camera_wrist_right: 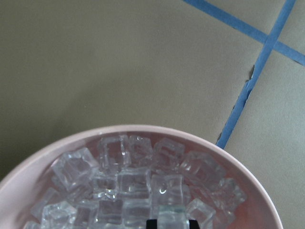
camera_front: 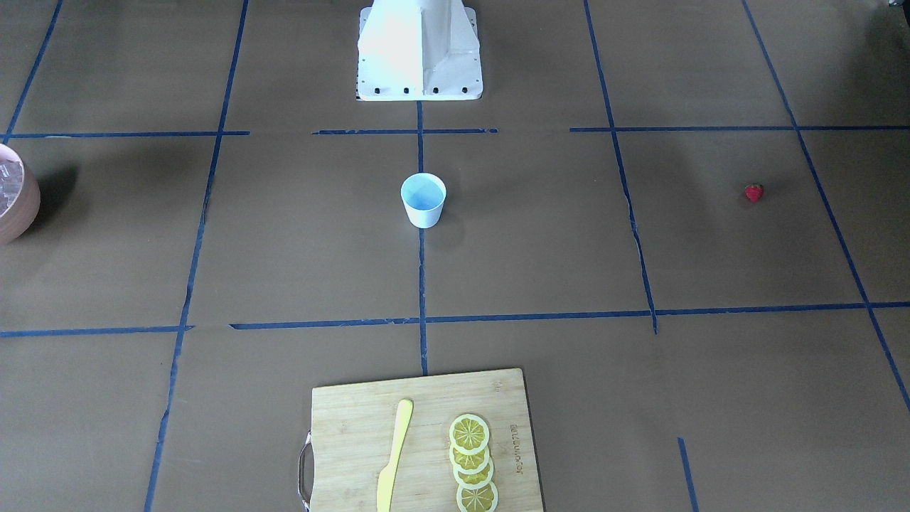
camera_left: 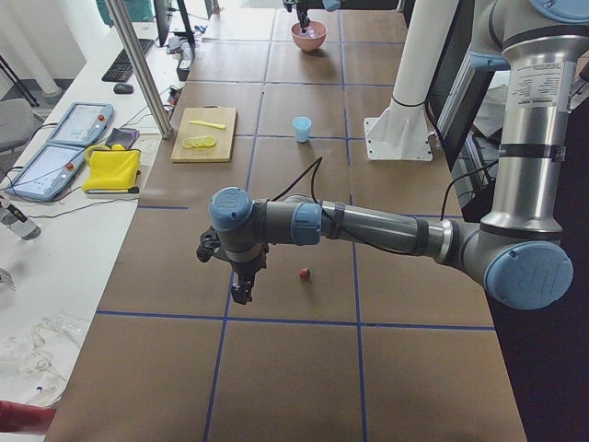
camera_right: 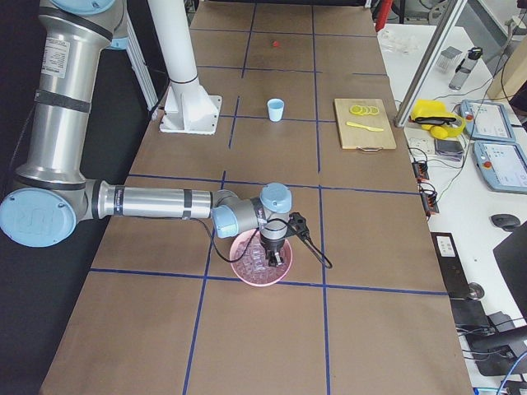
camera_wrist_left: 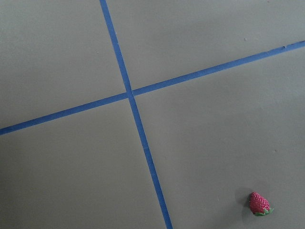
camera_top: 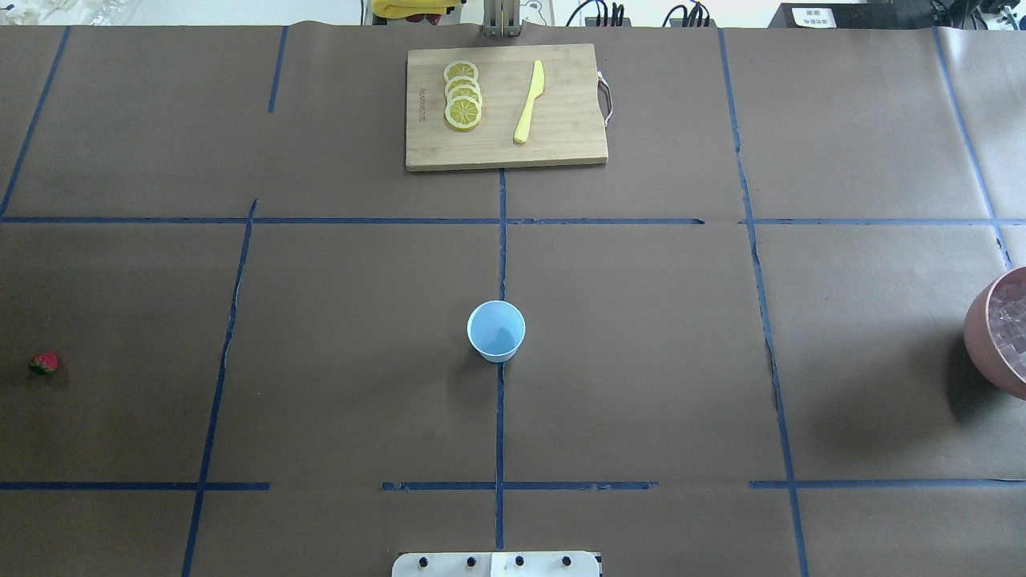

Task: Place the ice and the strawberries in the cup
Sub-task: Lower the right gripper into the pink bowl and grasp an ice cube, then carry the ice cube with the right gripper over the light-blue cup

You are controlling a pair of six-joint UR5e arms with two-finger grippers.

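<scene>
The white cup (camera_top: 496, 330) with a light-blue inside stands upright at the table's middle, also in the front view (camera_front: 423, 200). The tiny red strawberry (camera_top: 45, 364) lies far out on my left side, also in the left wrist view (camera_wrist_left: 259, 203). Ice cubes (camera_wrist_right: 138, 186) fill a pinkish bowl (camera_top: 998, 336) on my right. My left gripper (camera_left: 241, 293) hovers above the table a little beside the strawberry (camera_left: 304, 273); I cannot tell its state. My right gripper (camera_right: 272, 257) reaches down into the bowl's ice; only a dark sliver of it (camera_wrist_right: 171, 223) shows, so I cannot tell its state.
A wooden cutting board (camera_top: 561, 136) with lemon slices (camera_top: 462, 104) and a yellow knife (camera_top: 530, 102) lies at the table's far edge. The robot's white base (camera_front: 419, 50) stands on the near side of the cup. Blue tape lines cross the brown table.
</scene>
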